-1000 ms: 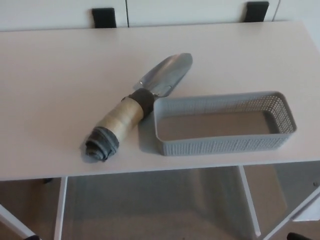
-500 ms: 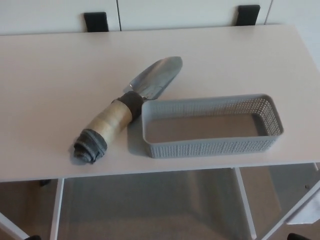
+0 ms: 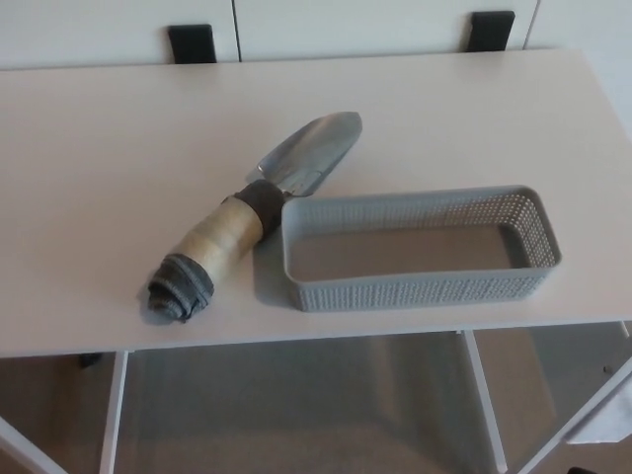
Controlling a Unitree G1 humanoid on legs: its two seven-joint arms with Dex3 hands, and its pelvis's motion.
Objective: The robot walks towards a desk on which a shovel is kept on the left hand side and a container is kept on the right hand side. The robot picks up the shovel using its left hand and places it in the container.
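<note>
A shovel (image 3: pixel 247 217) lies on the white desk (image 3: pixel 99 148), left of centre. Its silver blade (image 3: pixel 314 150) points to the far right, and its tan handle, wrapped in grey at the end (image 3: pixel 178 288), points toward the near left edge. A grey perforated container (image 3: pixel 420 247) stands just right of the shovel, long side along the desk's front edge, with nothing inside. The shovel's dark collar nearly touches the container's left corner. Neither of my hands shows in the head view.
Two black brackets (image 3: pixel 191 42) (image 3: pixel 492 30) sit at the desk's far edge against white cabinets. Below the front edge I see the desk's white legs (image 3: pixel 111 415) and the floor.
The whole picture shifted left and slightly down from one second ago as the camera moved. The shovel and container have kept their places on the desk.
</note>
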